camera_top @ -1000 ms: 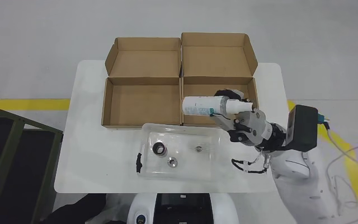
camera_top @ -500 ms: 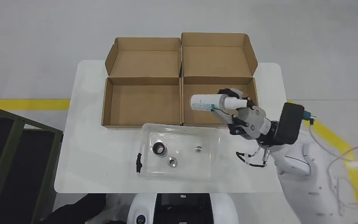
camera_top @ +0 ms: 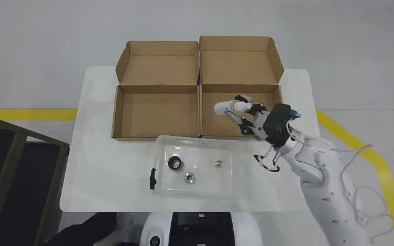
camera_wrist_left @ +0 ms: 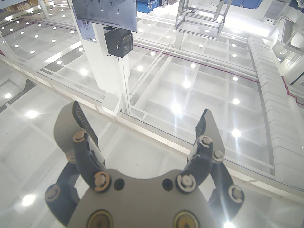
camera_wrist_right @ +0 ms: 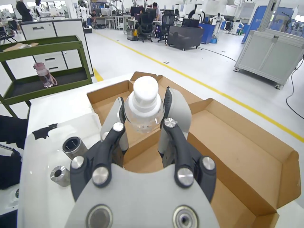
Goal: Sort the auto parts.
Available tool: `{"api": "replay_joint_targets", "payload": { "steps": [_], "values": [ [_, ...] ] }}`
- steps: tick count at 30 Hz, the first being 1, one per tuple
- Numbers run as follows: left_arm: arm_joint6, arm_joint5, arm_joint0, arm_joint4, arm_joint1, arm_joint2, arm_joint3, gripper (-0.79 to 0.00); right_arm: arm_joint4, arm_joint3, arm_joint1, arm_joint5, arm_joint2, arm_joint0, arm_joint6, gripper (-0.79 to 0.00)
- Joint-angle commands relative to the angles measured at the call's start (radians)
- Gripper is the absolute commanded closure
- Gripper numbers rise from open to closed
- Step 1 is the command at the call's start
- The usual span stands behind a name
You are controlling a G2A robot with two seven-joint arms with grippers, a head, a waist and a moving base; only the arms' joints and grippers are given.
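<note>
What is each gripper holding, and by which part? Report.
Right gripper clamps the spray bottle at its clear section; left gripper is open and empty.

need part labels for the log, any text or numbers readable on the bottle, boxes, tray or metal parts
On the bottle, held in the right claw: no print shows; its cap end faces the wrist camera, and from the top it is too small to read.
On the cardboard boxes: none.
On the clear tray: none.
On the metal parts: none legible.
</note>
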Motion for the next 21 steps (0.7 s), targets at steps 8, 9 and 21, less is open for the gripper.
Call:
{"api": "replay_joint_targets", "payload": {
  "steps": [8, 9, 21],
  "values": [
    [0.0, 0.0, 0.0, 0.0, 0.0, 0.0, 0.0, -0.785, -0.019, 0.089, -0.007, 0.028, -0.074, 0.053, 0.089, 0.0],
    [0.0, 0.0, 0.0, 0.0, 0.0, 0.0, 0.0, -0.785, -0.026, 0.099, -0.008, 0.035, -0.084, 0.062, 0.105, 0.0],
    [0.0, 0.0, 0.0, 0.0, 0.0, 0.0, 0.0, -0.785, -0.067, 0.209, -0.023, 0.083, -0.18, 0.157, 0.189, 0.0]
  ]
}}
